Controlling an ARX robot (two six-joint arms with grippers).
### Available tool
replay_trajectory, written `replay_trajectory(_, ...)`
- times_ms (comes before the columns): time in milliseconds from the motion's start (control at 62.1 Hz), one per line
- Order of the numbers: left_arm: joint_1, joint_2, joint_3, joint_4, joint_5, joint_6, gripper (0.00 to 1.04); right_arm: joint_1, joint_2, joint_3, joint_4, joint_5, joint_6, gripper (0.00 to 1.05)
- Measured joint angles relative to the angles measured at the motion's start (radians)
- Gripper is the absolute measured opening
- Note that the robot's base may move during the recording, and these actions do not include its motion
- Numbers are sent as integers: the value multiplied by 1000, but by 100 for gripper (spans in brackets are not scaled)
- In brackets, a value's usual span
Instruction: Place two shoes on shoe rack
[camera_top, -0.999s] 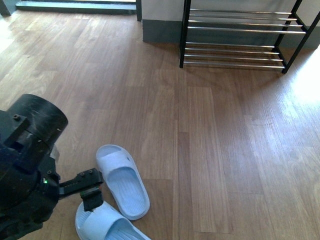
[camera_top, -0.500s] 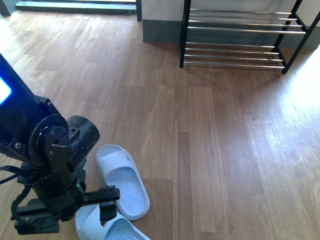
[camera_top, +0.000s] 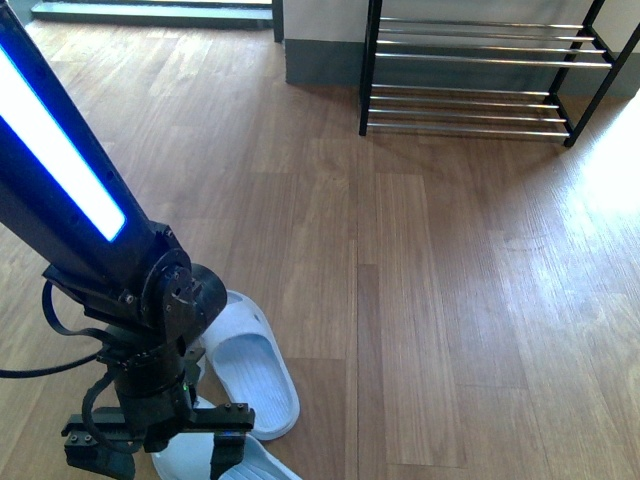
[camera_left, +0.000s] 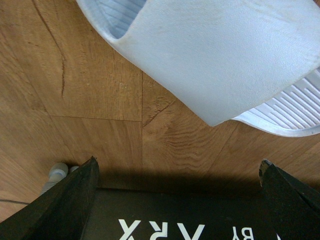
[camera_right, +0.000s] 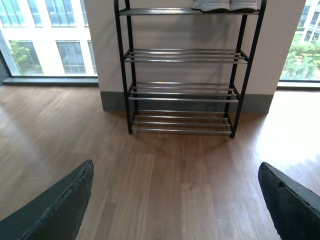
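Front view: the two pale blue slides lie on the floor (camera_top: 450, 300) at 7 o'clock in the picture. The far slide (camera_top: 255, 372) runs with its long axis from 11 to 5 o'clock. The near slide (camera_top: 190, 462) is mostly hidden under the left hand (camera_top: 160, 452), so its axis cannot be told. The left arm (camera_top: 70, 190) slants in from 10 o'clock with its wrist bent to point straight down. The shoe rack (camera_top: 470, 58) stands well apart at 1 o'clock. The right arm is out of frame, so the left is the nearer by far.

Left wrist view: the left hand (camera_left: 178, 162) is spread wide with nothing between its fingers (camera_left: 60, 210). The broad strap of what I take to be the near slide (camera_left: 225, 50) sits just ahead of them, apart from both tips and lying across the gap.

Right wrist view: the right hand (camera_right: 175, 165) is also spread wide and empty, held level and facing the shoe rack (camera_right: 182, 90) squarely. White soles, probably the sneakers (camera_right: 225, 4), show on its top shelf.
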Motion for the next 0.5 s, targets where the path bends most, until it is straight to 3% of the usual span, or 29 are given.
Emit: replay_trajectory(500,-18,179,203,-98,14,55,95,0,0,0,0,0,0,95)
